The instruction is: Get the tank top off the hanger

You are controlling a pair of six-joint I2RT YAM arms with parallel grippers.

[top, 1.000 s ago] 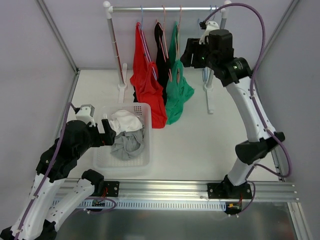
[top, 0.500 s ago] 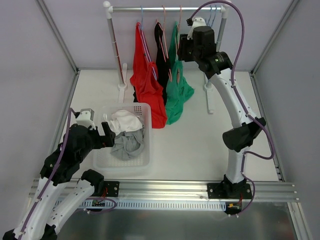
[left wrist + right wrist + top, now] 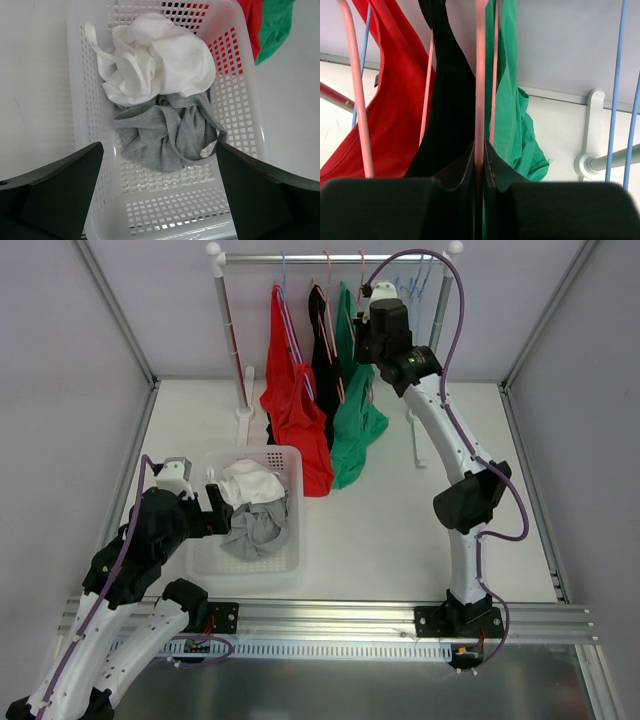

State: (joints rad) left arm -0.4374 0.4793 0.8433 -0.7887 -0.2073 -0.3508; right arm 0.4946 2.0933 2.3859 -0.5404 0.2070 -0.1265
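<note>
Three tank tops hang on a rail: red, black and green. My right gripper is up at the green one. In the right wrist view it is shut on a thin pink hanger bar that runs down between the black top and the green top. The red top hangs further left. My left gripper is open over the white basket, holding nothing.
The basket holds a white garment and a grey one. Empty blue hangers hang at the rail's right end. The rack's white foot stands on the table to the right of the green top.
My right arm has reached left to the rail, and its jaws have closed on the pink hanger. The left arm has barely moved.
</note>
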